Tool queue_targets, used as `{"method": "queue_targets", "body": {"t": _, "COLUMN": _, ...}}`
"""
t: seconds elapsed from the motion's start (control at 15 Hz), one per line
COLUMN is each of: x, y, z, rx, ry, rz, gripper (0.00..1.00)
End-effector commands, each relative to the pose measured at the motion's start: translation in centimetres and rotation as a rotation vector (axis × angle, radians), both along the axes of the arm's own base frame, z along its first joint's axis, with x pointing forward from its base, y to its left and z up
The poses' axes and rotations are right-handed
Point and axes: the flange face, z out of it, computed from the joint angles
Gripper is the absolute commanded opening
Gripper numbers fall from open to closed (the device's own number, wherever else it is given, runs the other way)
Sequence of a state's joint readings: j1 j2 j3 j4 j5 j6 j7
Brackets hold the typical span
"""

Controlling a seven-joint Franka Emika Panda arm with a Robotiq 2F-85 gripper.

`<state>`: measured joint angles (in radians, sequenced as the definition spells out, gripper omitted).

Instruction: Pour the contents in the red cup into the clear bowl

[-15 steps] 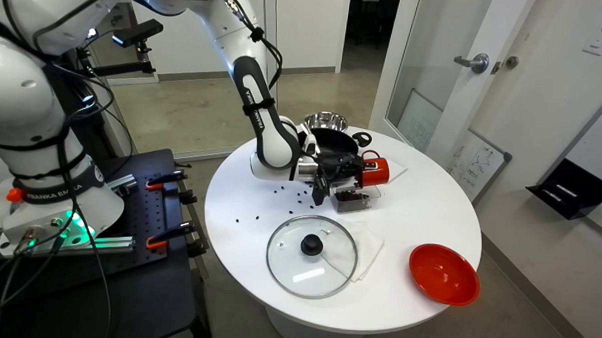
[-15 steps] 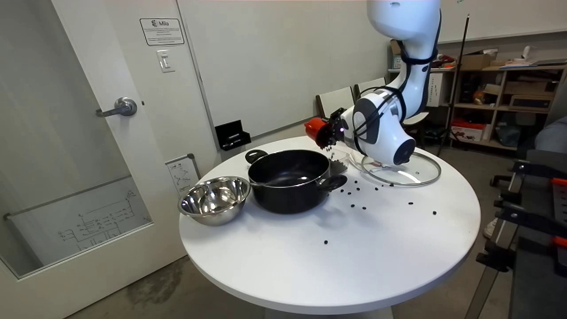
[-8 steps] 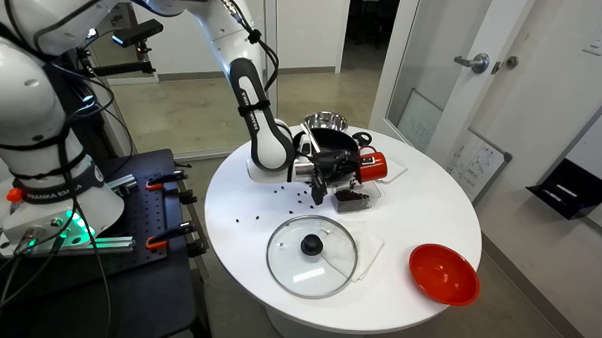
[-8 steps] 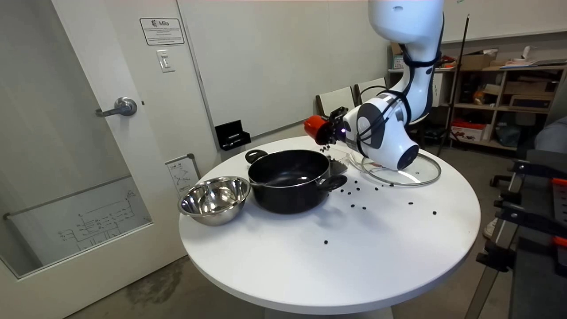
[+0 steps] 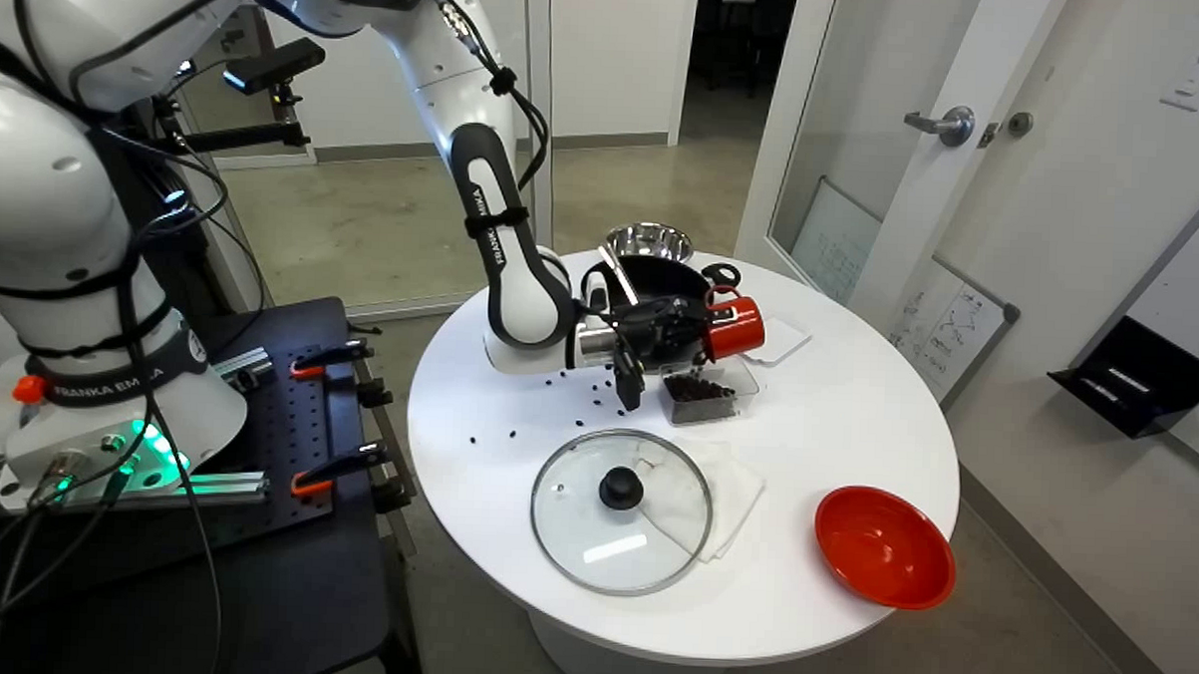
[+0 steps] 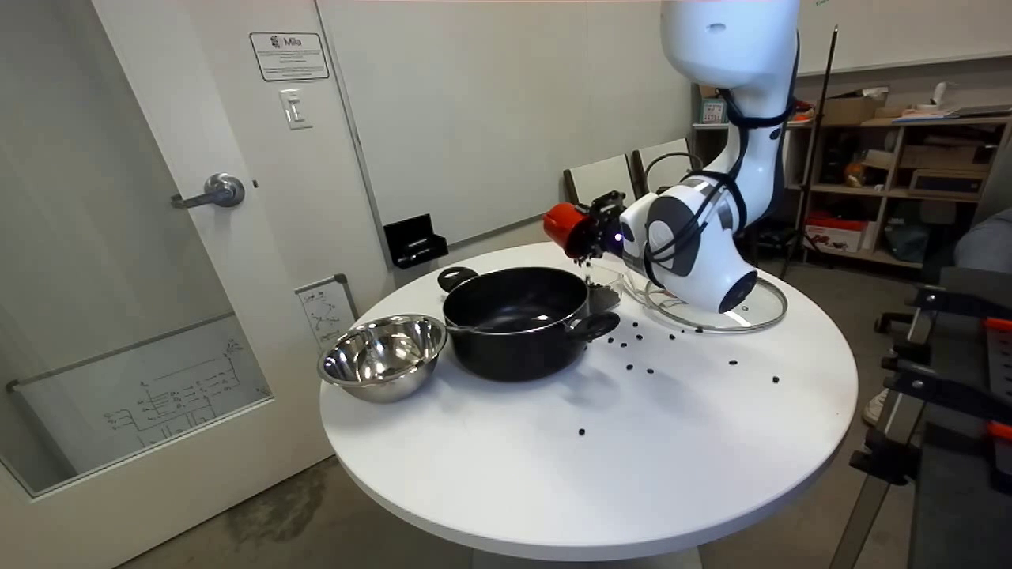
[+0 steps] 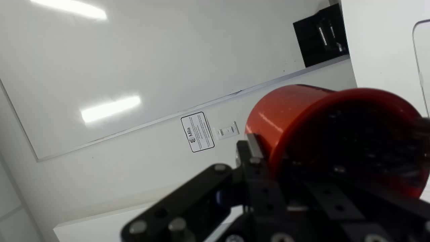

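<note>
The red cup [image 5: 737,329] hangs tipped above the clear bowl, its mouth slanting down; it also shows in an exterior view [image 6: 564,224] and in the wrist view [image 7: 285,104]. Small dark bits [image 6: 583,261] are at its mouth and just below it; dark bits also show inside the cup in the wrist view. The clear bowl [image 5: 745,384] stands on the table under the cup's mouth, holding a dark heap; it shows faintly behind the pot in an exterior view [image 6: 610,276]. My gripper [image 7: 272,158] is shut on the cup's wall; the second finger is dark and hard to make out.
The black pot [image 6: 514,352] stands beside the clear bowl, with a metal bowl [image 6: 383,359] against it. A glass lid [image 5: 593,516] lies on the white table [image 5: 800,603] near a wide red bowl [image 5: 885,547]. Several dark bits are scattered on the table.
The cup has tilted further mouth-down as my wrist turned, and the arm shifted slightly back towards its base. Dark bits fell from the cup; fewer are in the air now.
</note>
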<state>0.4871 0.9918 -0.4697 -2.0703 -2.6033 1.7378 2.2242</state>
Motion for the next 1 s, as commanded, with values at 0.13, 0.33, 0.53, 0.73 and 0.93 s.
{"method": "queue_targets", "body": {"t": 0.13, "x": -0.7, "y": 0.5, "z": 0.1, "rx": -0.027, "ry": -0.066, "rz": 0.038, "gripper": 0.02}}
{"method": "queue_targets", "body": {"t": 0.33, "x": -1.1, "y": 0.7, "z": 0.0, "rx": -0.037, "ry": -0.084, "rz": 0.046, "gripper": 0.02}}
{"method": "queue_targets", "body": {"t": 0.53, "x": -1.4, "y": 0.9, "z": -0.3, "rx": -0.056, "ry": -0.103, "rz": 0.048, "gripper": 0.02}}
{"method": "queue_targets", "body": {"t": 0.73, "x": -1.5, "y": 1.0, "z": -0.6, "rx": -0.071, "ry": -0.125, "rz": 0.052, "gripper": 0.02}}
{"method": "queue_targets", "body": {"t": 0.93, "x": -1.2, "y": 1.2, "z": -0.4, "rx": -0.104, "ry": -0.182, "rz": 0.044, "gripper": 0.02}}
